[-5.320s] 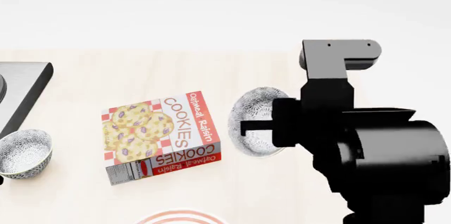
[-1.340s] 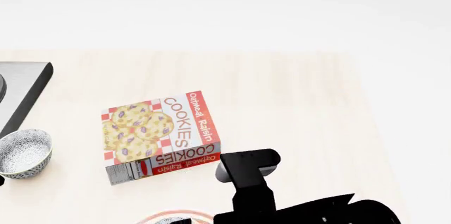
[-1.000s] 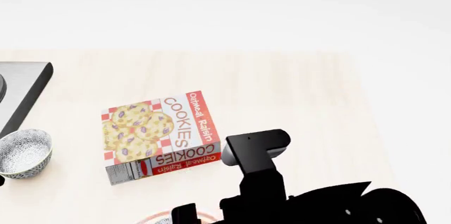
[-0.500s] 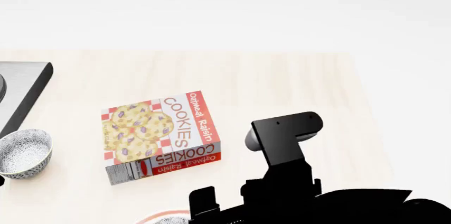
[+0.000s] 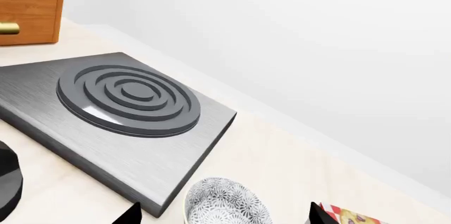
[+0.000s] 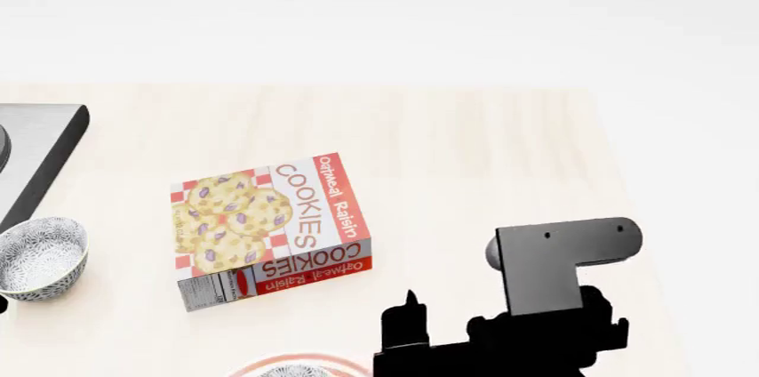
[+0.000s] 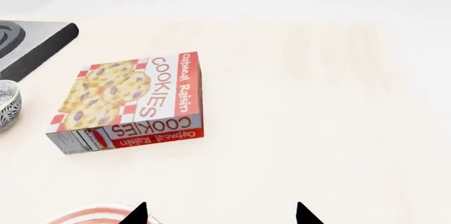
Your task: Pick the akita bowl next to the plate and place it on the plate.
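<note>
Bowl first: I am not finding the speckled bowl I am meant to set down anywhere clear of the plate (image 7: 84, 214). Only a thin slice of that plate is peeking in at the near table edge, so I cannot tell whether the bowl is sitting on it. My right gripper (image 7: 219, 214) is hanging just beside that slice with its fingertips spread wide and nothing between them. I am judging from this that the placing is probably done, and that checking it and pulling clear are what is remaining.

The plate is showing as glossy white with thin red rings curving round its rim. A second bowl (image 6: 42, 257) is resting well off to my left near the hob (image 5: 127, 94). It is small and round, with a fine grey-black pattern over white. My left gripper (image 5: 224, 216) is hovering over it, fingertips wide apart and holding nothing. Between bowl and plate a cardboard cookie box (image 6: 273, 226) is lying flat, printed red and white. The hob is brushed grey metal with raised rings, and the table (image 6: 499, 155) is pale wood grain.
</note>
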### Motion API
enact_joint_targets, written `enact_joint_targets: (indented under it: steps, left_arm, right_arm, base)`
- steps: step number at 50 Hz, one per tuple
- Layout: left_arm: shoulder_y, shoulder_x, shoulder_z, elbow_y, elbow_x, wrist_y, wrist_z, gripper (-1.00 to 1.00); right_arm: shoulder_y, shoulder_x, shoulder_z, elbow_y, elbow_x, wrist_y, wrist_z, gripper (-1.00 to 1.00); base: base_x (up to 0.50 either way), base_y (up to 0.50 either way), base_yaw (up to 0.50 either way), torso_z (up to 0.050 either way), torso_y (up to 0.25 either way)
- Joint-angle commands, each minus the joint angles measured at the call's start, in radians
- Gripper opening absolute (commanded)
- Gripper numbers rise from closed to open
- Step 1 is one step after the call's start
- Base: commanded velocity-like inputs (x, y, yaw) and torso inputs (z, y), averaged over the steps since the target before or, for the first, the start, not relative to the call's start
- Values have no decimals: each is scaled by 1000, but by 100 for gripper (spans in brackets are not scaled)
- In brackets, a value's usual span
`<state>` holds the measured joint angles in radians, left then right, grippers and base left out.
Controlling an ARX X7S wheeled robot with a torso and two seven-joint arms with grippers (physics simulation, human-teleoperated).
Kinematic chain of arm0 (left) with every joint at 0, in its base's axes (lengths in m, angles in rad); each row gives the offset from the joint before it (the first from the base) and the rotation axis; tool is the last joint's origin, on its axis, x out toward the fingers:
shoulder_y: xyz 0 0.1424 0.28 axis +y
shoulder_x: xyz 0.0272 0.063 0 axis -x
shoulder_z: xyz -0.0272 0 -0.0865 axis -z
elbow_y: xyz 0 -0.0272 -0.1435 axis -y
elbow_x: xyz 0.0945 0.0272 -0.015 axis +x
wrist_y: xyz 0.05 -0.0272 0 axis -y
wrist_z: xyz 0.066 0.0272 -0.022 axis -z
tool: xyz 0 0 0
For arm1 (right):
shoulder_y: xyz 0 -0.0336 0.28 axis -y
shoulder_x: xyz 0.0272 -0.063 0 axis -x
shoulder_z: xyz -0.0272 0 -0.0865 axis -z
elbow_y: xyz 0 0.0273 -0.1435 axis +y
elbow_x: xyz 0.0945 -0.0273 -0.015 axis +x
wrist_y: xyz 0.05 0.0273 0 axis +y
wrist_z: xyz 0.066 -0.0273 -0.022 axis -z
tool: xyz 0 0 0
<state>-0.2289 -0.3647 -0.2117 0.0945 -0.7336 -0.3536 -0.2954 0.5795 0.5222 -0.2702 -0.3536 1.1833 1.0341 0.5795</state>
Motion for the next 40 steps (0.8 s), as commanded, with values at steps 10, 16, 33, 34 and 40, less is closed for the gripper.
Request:
enact_joint_targets:
  steps: [10, 16, 33, 34, 40]
  left_arm:
    - [-1, -3, 6, 1, 2, 3, -4, 100]
    - [-2, -4, 6, 1, -2, 0, -8, 100]
    - [-2, -5, 9, -1, -3, 3, -11, 100]
    - [-2, -5, 9, -1, -3, 4, -11, 100]
    - [0, -8, 9, 1, -5, 4, -11, 100]
  right_arm:
    - [-186, 6, 25, -86, -238, -212, 121, 100]
    - [-231, 13, 58, -82, -284, -269, 145, 100]
    - [-322, -2, 24, -3, -509, -456, 161, 100]
    - [-322, -1, 24, -3, -509, -457, 161, 100]
    - [-334, 7, 28, -22, -528, -463, 185, 100]
  base:
    - [0, 0, 0, 0, 0]
    - [0, 0, 0, 0, 0]
    - [0, 0, 0, 0, 0]
    - [0, 0, 0, 0, 0]
    - [0, 0, 0, 0, 0]
